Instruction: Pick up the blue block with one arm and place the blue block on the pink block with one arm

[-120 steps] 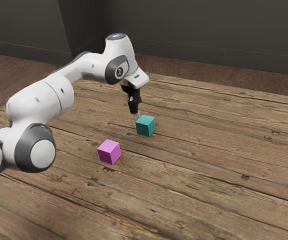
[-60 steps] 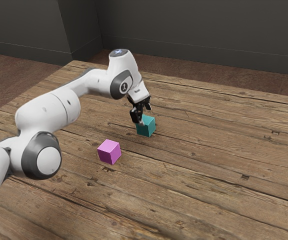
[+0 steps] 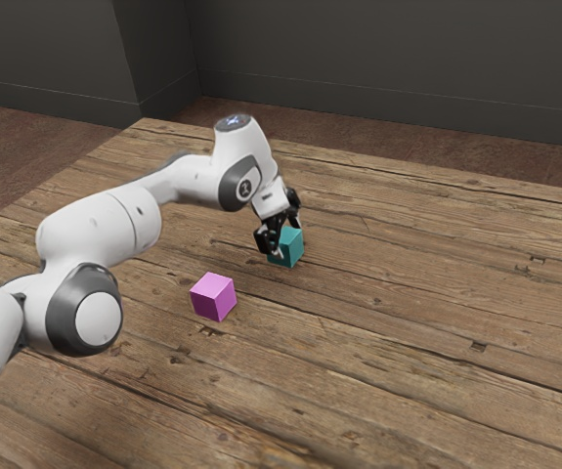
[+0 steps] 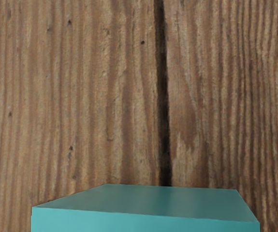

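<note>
The blue block, teal in colour, sits on the wooden table. My gripper has come down over it, with one black finger on its left side and the other behind it, standing apart and open around the block's top. In the wrist view the block's top face lies just under my hand. The pink block rests on the table to the lower left of the blue one, a block's width or more away.
The table's planks run toward the exterior view's right. A dark wall stands behind the table, whose far edge runs behind my arm's wrist. My white arm spans the table's left side.
My hand has dropped from above the blue block to straddle it, and the arm has stretched lower toward the table. Both blocks stay where they were.
</note>
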